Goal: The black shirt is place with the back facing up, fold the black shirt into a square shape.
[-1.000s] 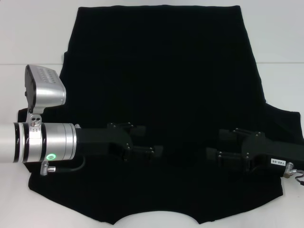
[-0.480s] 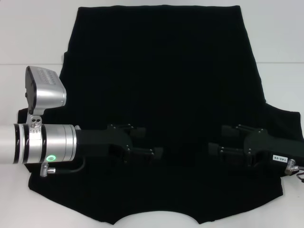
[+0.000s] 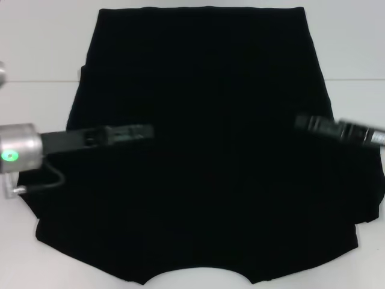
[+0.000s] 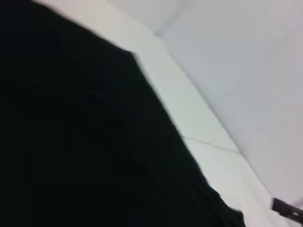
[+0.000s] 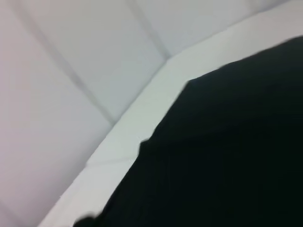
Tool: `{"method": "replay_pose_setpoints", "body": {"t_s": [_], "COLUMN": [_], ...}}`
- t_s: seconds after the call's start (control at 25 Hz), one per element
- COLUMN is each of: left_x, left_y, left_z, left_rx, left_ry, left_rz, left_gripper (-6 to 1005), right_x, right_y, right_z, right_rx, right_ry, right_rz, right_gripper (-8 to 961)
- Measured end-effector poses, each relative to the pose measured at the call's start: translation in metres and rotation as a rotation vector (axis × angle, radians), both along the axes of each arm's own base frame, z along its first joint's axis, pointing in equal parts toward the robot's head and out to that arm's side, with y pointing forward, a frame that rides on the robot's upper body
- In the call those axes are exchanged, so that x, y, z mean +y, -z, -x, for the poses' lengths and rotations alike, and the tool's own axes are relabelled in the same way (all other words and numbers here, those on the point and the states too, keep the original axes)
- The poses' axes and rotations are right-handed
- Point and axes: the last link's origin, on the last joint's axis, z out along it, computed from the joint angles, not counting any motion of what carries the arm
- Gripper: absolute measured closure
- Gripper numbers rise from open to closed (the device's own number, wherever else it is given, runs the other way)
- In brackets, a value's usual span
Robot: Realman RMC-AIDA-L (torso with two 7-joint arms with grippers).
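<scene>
The black shirt (image 3: 201,120) lies spread flat on the white table, plain side up, with its curved neckline at the near edge and its straight hem at the far edge. My left gripper (image 3: 144,131) hovers over the shirt's left half, its arm reaching in from the left. Over the shirt's right edge is my right gripper (image 3: 302,123), motion-blurred. Neither seems to carry any cloth. In the left wrist view the black shirt (image 4: 80,142) fills the frame's one side against the white table. The right wrist view shows a stepped edge of the black shirt (image 5: 227,156).
The white table (image 3: 42,48) surrounds the shirt, with bare strips to the left and right and a seam line running across it. White walls (image 5: 71,56) rise behind the table's edge in the wrist views.
Both grippers have swung away from the shirt's near middle, moving farther from me and outward. The left arm has pulled back to the left, the right arm to the right. The shirt lies unchanged.
</scene>
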Motion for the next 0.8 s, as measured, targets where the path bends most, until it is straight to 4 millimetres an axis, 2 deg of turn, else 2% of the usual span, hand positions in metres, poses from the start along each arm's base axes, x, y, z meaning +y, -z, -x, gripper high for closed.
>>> {"method": "replay_pose_setpoints", "body": {"t_s": [0.2,0.28,0.36,0.4,0.48,0.64,0.8], "left_x": [-0.01,-0.018,-0.026,-0.026,-0.037,-0.043,-0.043], "left_y": [-0.033,-0.043,-0.048,-0.048,-0.052,-0.052,-0.054], "left_z": [0.032,0.047,0.061,0.061,0.078,0.089,0.098], "left_rx": [-0.094,-0.13,-0.142,-0.142,-0.135,-0.112,-0.086], "left_ry": [-0.234,-0.316,-0.39,-0.39,-0.488,-0.541,-0.579], "left_rz": [-0.031,-0.056,-0.068,-0.068,-0.069,-0.067,-0.103], "left_gripper": [134,198,263,295,356,474,468], "right_x": [0.028,0.033,0.036,0.037,0.037,0.036,0.035], "right_y": [-0.037,-0.046,-0.05,-0.05,-0.05,-0.048,-0.047], "right_z": [0.015,0.02,0.024,0.025,0.026,0.026,0.024], "right_rx": [0.066,0.068,0.064,0.059,0.051,0.042,0.045], "right_ry": [0.103,0.115,0.12,0.121,0.121,0.122,0.129], "right_rz": [0.001,0.006,0.023,0.031,0.046,0.059,0.063], "right_gripper": [72,74,76,77,79,82,86]}}
